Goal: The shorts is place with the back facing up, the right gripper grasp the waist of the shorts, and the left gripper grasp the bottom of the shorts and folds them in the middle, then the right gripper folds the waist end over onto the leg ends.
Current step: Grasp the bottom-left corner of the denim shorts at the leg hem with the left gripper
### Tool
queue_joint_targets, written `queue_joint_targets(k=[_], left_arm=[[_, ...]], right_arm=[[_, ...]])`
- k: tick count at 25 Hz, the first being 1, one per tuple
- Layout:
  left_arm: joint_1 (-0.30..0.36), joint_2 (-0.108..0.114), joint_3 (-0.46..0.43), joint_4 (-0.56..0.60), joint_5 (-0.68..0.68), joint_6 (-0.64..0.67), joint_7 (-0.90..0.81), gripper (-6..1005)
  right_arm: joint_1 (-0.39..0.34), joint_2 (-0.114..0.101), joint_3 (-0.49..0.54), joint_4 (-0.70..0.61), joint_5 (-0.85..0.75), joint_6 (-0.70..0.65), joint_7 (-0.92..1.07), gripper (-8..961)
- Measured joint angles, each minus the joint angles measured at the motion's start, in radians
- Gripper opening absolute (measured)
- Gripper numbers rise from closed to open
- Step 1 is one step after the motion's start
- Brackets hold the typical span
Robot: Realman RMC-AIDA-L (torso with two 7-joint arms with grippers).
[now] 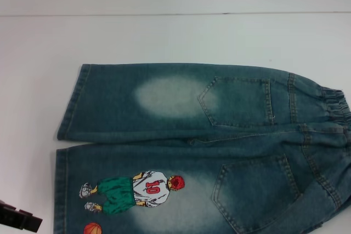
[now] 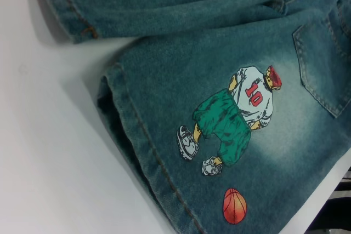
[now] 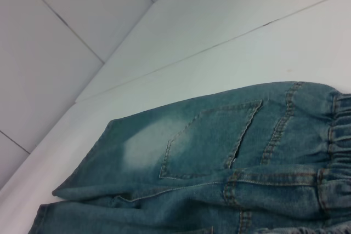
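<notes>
The shorts (image 1: 192,146) are lying spread flat on the white table (image 1: 164,36), back side up, with both back pockets showing. In the head view only a small black part of the left gripper (image 1: 19,218) is showing, at the near left corner, sitting just off the hem of the nearer leg and not touching the denim; whether its fingers are parted or closed I cannot tell, and nothing is visibly held in it. From that gripper, the bottom of the shorts (image 1: 68,135) is lying just beside it and slightly farther out, the two straight stitched hems running away from the robot along the left edge of the garment. The cartoon player print (image 1: 134,190) (numbered 10, green trousers, red head) is sitting on the nearer leg just past that hem, with the orange ball (image 1: 92,228) closest to the gripper. The waist of the shorts (image 1: 334,108) is lying well apart from the left gripper, at the opposite end, its ruffled elastic band bunched near the two pockets.

The right gripper itself is not appearing in any view; its wrist camera is looking over the waist band and the farther back pocket (image 3: 211,135) from close by.
</notes>
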Motion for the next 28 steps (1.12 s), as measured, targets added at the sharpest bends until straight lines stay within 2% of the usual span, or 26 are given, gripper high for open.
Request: queue_joint_targets(k=[18,23,28], left_arm=[[0.006,-0.004,-0.004,-0.027,-0.002,-0.013,-0.032,540],[0.012,-0.005,0.002,-0.028,0.009,-0.014,-0.036,735],[0.03,-0.012,0.012,-0.028,0.026,-0.014,-0.036,761]], right_arm=[[-0.001,-0.004,-0.002,0.001,0.0,-0.004,0.0,56],[-0.002,-0.005,-0.002,0.002,0.001,-0.004,0.0,57],[-0.002,-0.005,-0.001,0.002,0.002,-0.004,0.0,58]])
